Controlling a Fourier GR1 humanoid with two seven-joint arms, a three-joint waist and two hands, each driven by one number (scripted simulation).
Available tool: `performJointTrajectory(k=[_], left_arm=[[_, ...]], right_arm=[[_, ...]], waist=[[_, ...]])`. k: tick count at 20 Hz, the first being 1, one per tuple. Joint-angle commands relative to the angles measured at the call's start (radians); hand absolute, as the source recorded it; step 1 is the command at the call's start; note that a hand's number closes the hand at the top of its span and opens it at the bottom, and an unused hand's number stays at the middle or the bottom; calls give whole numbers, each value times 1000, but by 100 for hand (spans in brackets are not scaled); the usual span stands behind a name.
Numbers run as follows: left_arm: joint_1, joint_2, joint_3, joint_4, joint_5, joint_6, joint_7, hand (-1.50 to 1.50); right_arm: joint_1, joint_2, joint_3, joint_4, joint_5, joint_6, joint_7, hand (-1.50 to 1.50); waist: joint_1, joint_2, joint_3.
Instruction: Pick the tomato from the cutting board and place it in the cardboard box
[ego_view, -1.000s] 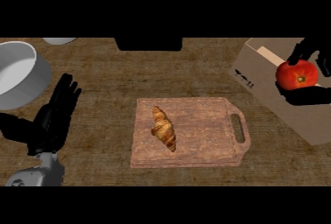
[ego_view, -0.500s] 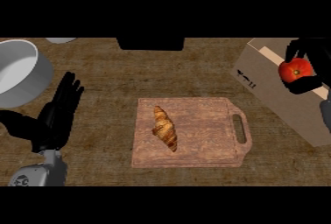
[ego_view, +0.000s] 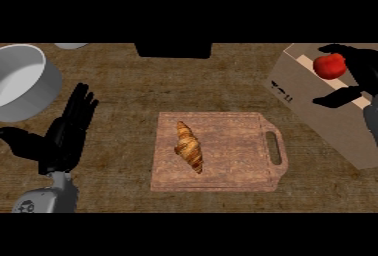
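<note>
Over the cardboard box (ego_view: 325, 107), the right hand (ego_view: 354, 75) has its fingers open, letting go of the tomato (ego_view: 329, 65); the left hand (ego_view: 63, 135) rests open.

head view | steeply down on counter (ego_view: 221, 100) | forearms enter from lower left and right edge (single camera)

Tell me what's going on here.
The robot's right hand has just let go of a tomato over the open cardboard box at the counter's right side. The cutting board in the middle now carries only a croissant. The left hand rests open at the left, fingers up, near a grey bowl.
</note>
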Motion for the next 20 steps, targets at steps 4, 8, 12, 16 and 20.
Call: performJointTrajectory(k=[4, 8, 12, 16, 20], left_arm=[[2, 10, 19, -3, 15, -4, 6, 0], [43, 10, 12, -5, 4, -9, -10, 0], [-15, 23, 24, -21, 2, 16, 51, 0], [7, 22, 38, 5, 11, 3, 11, 0], [56, 12, 20, -23, 27, -29, -15, 0]], right_arm=[[-62, 67, -170, 60, -187, -204, -222, -150], [-122, 71, -270, 83, -340, -92, -242, -150], [-141, 63, -380, 128, -504, 80, -195, -150], [-158, 53, -497, 160, -656, 176, -152, -150], [-138, -57, -560, 291, -709, 238, -224, -150]], waist=[[1, 8, 9], [-11, 0, 7], [-28, -4, 8], [-35, -2, 7], [-14, 4, 7]])
